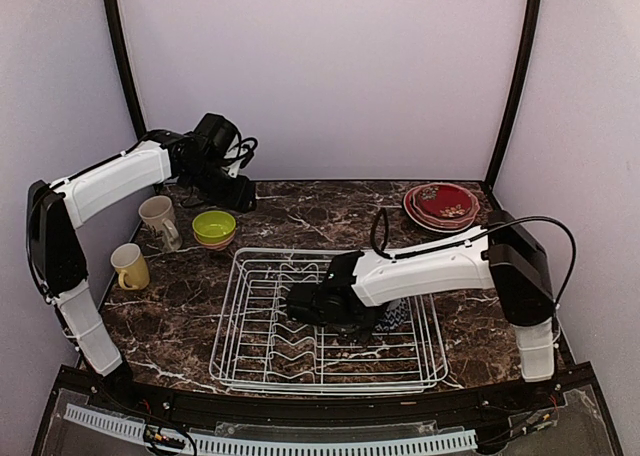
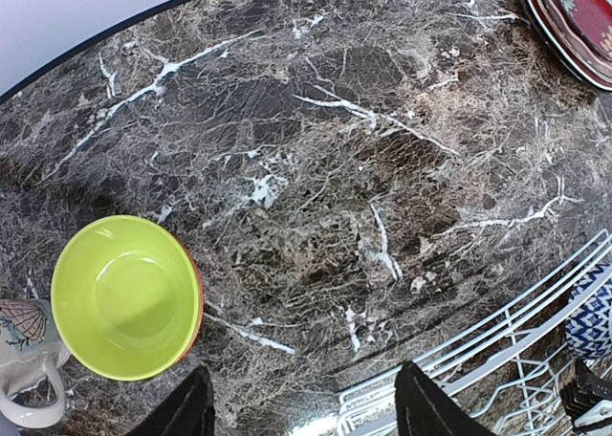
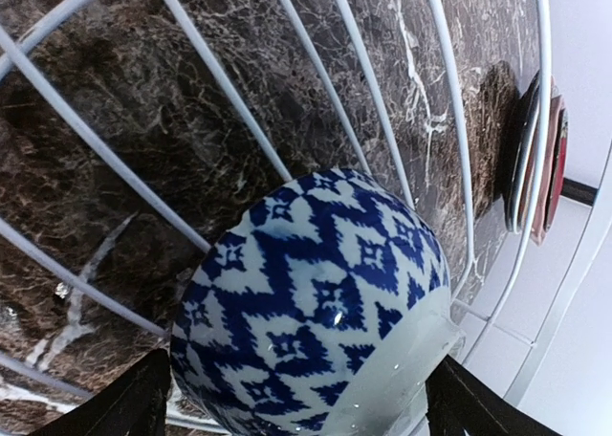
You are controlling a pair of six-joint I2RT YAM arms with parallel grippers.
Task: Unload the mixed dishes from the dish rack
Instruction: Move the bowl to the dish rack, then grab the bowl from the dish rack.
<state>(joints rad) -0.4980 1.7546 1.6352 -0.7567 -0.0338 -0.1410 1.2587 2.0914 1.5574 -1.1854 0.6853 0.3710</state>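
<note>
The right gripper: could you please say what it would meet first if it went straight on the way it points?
The navy-zigzag bowl in the dish rack: it lies dead ahead between the open fingers of the right gripper, though how near is unclear.

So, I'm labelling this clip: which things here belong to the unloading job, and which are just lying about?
Job: dish rack, navy zigzag bowl inside it, lime bowl, cream mug, yellow mug, stack of plates.
Lying about: nothing loose; only the marble table under it all.
</note>
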